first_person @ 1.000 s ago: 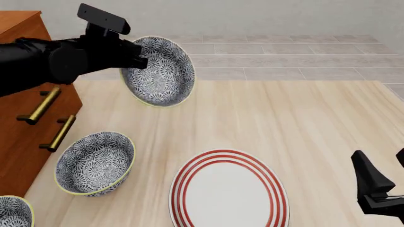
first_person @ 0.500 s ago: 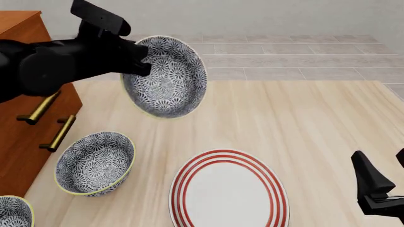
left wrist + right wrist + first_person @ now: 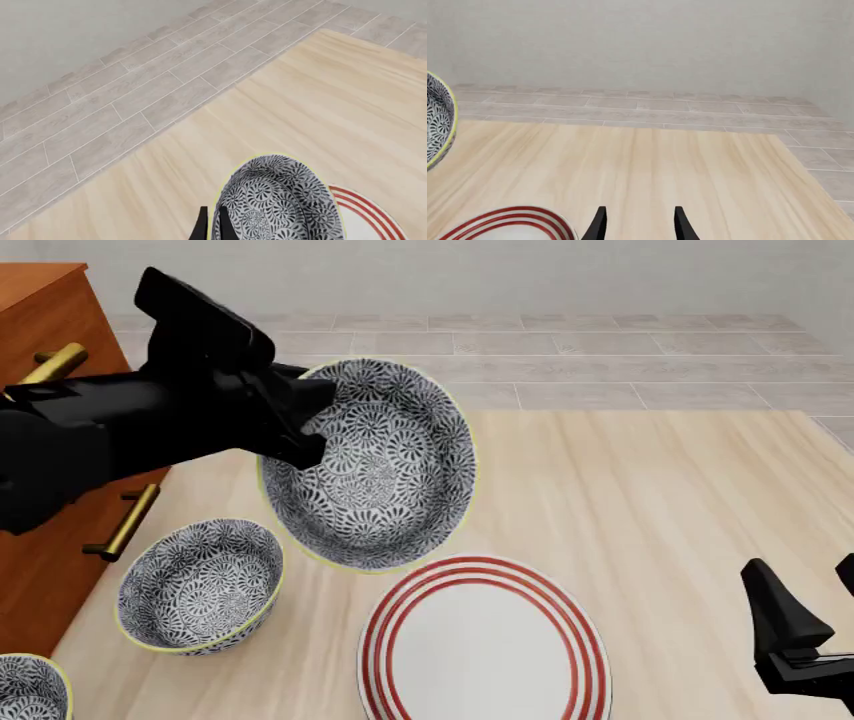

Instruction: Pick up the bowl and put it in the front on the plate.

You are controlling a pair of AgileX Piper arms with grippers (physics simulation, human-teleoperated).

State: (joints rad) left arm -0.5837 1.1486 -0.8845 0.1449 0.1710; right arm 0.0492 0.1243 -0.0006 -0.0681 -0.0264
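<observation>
- Left gripper (image 3: 304, 412) was clamped on the bowl (image 3: 371, 465) by its rim, holding it tilted in the air, just beyond the plate (image 3: 483, 643).
- Right gripper (image 3: 637, 224) sat empty, fingers apart, near the plate's right side.
- Bowl looked rigid, glazed, likely slippery and breakable; the thin rim pinch seemed marginal.
- Two spare bowls (image 3: 200, 585) sat to the left on the table (image 3: 641, 490).
</observation>
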